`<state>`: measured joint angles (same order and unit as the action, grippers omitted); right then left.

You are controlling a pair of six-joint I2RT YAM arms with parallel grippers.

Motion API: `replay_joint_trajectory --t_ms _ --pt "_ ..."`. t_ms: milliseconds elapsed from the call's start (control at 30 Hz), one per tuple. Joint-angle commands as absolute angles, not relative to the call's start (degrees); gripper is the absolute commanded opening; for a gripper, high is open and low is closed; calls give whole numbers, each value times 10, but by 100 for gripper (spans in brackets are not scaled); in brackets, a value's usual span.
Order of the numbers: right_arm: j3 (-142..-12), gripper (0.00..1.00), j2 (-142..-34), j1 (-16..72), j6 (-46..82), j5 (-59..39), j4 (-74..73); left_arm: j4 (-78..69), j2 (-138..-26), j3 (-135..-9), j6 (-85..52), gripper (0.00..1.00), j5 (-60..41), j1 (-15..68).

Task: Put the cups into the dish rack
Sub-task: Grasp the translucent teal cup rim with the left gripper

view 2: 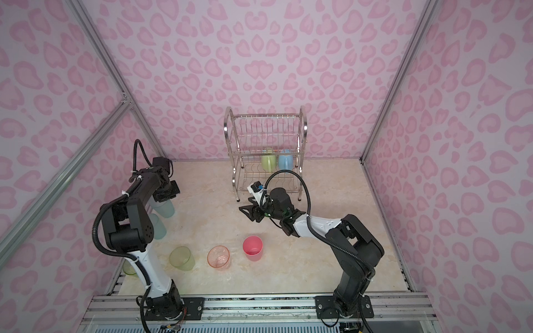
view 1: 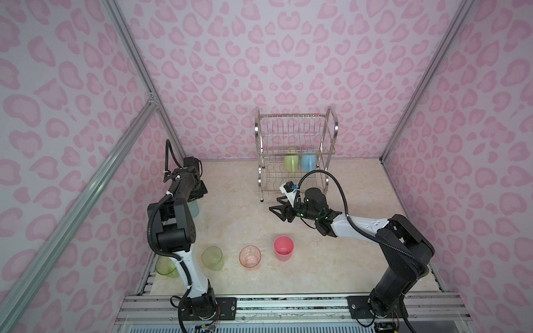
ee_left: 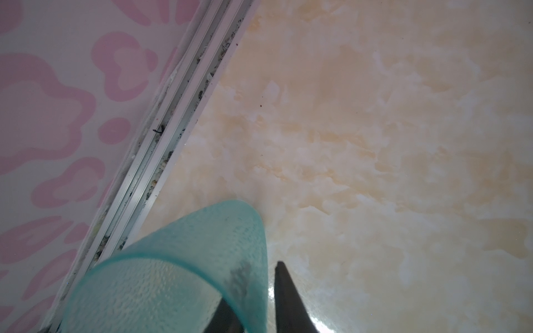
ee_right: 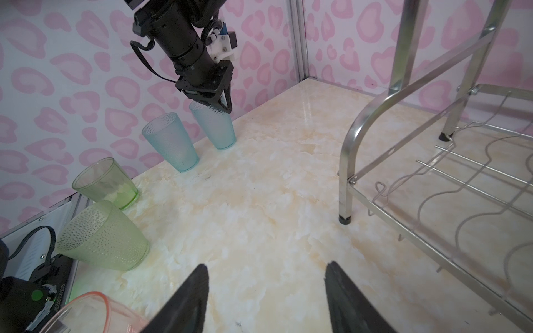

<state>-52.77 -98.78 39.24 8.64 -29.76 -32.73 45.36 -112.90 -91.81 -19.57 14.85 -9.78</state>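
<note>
your left arm (view 1: 173,219) reaches to the far left of the desk (view 1: 236,213), and the left jaws stand over the rim of a pale blue tumbler (ee_right: 215,129) close to the left wall. in the left wrist view one finger (ee_left: 288,302) is outside the cup's wall and the other shows dimly through it from inside. both are close about the wall, but a thin gap shows beside the outer finger, so you cannot tell whether the left jaws pinch it. the tumbler stands upright on the desk. a second pale blue tumbler (ee_right: 171,144) stands just beside it, toward the front. your right arm (view 1: 357,227) holds the right jaws released and empty, well above bare desk just in front of the dish rack (view 1: 335,127), near its front left leg. the rack stands at the back of the desk. in both top views a green mug (view 1: 290,163) and a blue mug (view 1: 308,163) sit side by side inside it, under the upper tier toward its right end. four cups stand upright and apart along the front of the desk. a smooth yellow-green tumbler (view 1: 165,266) is at the left edge, partly behind your left arm. next come a textured yellow-green tumbler (view 1: 212,257), an orange-pink tumbler (view 1: 250,257) and an opaque pink tumbler (view 1: 283,248).
</note>
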Motion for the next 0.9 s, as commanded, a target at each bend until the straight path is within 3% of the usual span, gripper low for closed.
replay_joint_trajectory --t_ms 0,267,600,867 --pt "-529 63 -992 394 96 -294 -329 458 -1119 -918 -200 14 151 -98" --pt "-529 63 -991 393 97 -283 -318 457 -1094 -906 -207 7 131 -95" --pt "-525 63 -992 393 129 -244 -326 453 -1045 -902 -217 7 65 -63" --pt "-512 64 -987 398 187 -199 -339 407 -981 -855 -239 8 -76 -24"
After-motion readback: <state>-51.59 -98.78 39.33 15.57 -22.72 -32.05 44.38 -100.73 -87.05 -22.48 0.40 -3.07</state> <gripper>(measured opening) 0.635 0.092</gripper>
